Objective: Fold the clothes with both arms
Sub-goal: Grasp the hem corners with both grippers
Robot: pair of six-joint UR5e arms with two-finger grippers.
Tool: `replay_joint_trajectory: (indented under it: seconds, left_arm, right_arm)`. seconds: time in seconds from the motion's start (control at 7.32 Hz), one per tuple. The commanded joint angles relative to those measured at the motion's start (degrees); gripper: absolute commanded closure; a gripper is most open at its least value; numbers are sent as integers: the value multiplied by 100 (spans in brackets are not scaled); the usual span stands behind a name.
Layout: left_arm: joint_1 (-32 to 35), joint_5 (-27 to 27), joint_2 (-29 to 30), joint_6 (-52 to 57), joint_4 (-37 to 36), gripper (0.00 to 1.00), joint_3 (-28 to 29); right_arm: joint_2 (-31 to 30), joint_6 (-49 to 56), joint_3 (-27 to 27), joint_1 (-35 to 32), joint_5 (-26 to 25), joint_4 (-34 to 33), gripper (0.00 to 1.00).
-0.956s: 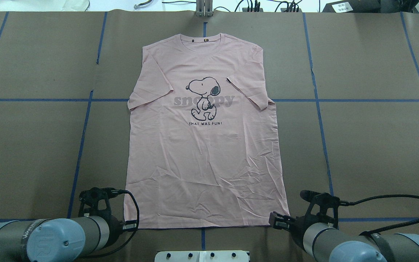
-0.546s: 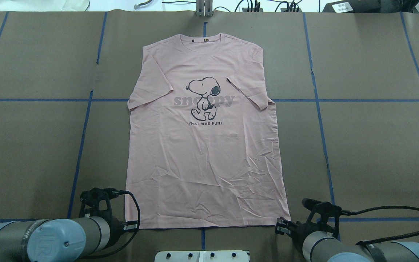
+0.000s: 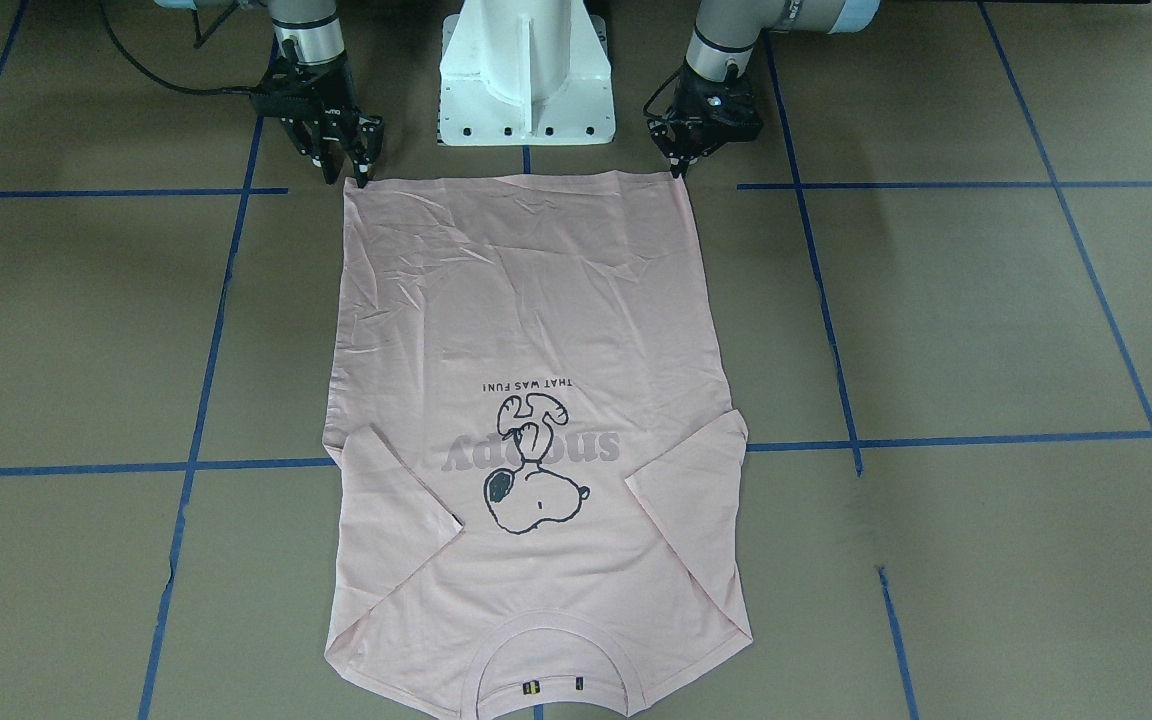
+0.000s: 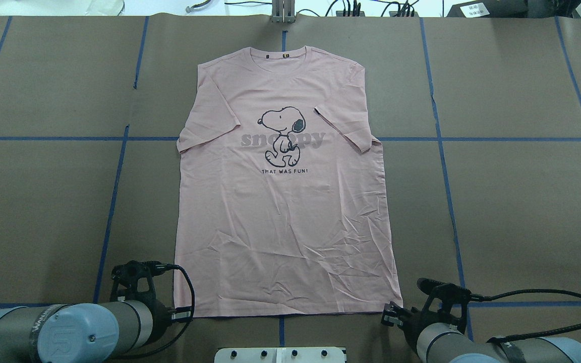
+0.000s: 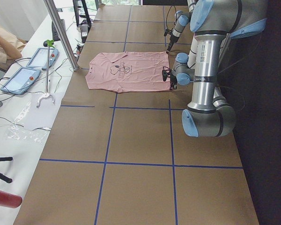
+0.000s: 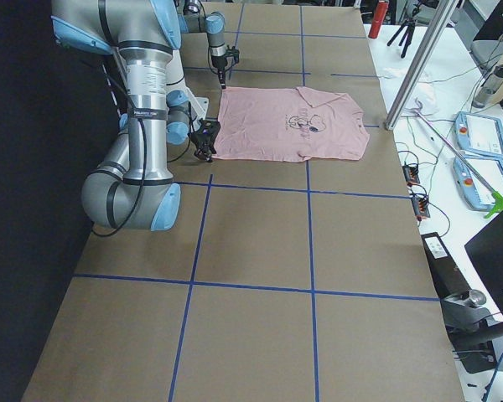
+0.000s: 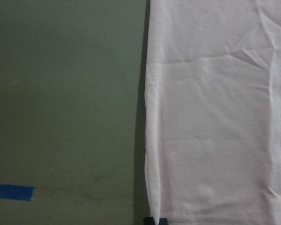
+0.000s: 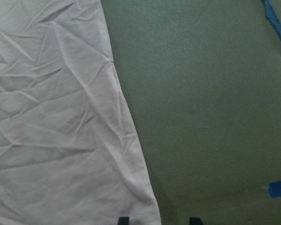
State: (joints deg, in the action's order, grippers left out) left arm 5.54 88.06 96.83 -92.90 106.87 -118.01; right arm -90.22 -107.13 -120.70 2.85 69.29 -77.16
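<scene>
Working across the table [image 4: 43,201]. Treating the shirt [image 4: 285,227], spread flat there with hem nearest the base [image 3: 526,70], as probably light, limp, crease-prone cloth; taking hold at both hem corners. Holding the right claw [image 3: 346,172] spread just beside one corner, the left claw [image 3: 684,168] pressed together touching the other; catch unconfirmable.

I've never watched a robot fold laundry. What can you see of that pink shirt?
The light pink T-shirt lies flat, print up, on the brown table, collar away from the robot. Soft-looking, creased near the hem; cartoon dog, grey lettering. The left pincer and right pincer stand at its hem corners.
</scene>
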Motion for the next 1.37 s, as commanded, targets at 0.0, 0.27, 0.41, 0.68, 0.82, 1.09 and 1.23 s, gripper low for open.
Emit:
replay_joint_trajectory:
  seconds: [0.0, 0.27, 0.41, 0.68, 0.82, 1.09, 1.23]
  left_arm:
    - [-1, 1, 2, 0, 0, 100, -3]
    - [-1, -8, 2, 0, 0, 100, -3]
    - [-1, -8, 2, -9, 0, 100, -3]
    - [-1, -17, 2, 0, 9, 100, -3]
    - [8, -17, 2, 0, 1, 100, -20]
    - [26, 18, -6, 43, -8, 100, -177]
    - [52, 27, -76, 70, -26, 100, -405]
  right_arm:
    - [5, -1, 11, -4, -4, 0, 62]
    - [13, -1, -15, -4, -4, 8, 100]
    - [31, -1, -33, 5, -4, 8, 100]
    - [40, 17, -111, -13, 5, 8, 100]
    - [40, 26, -129, -21, 14, 8, 100]
    - [-48, 69, -557, -83, 66, -96, 100]
    - [-39, 78, -961, -83, 136, -506, 100]
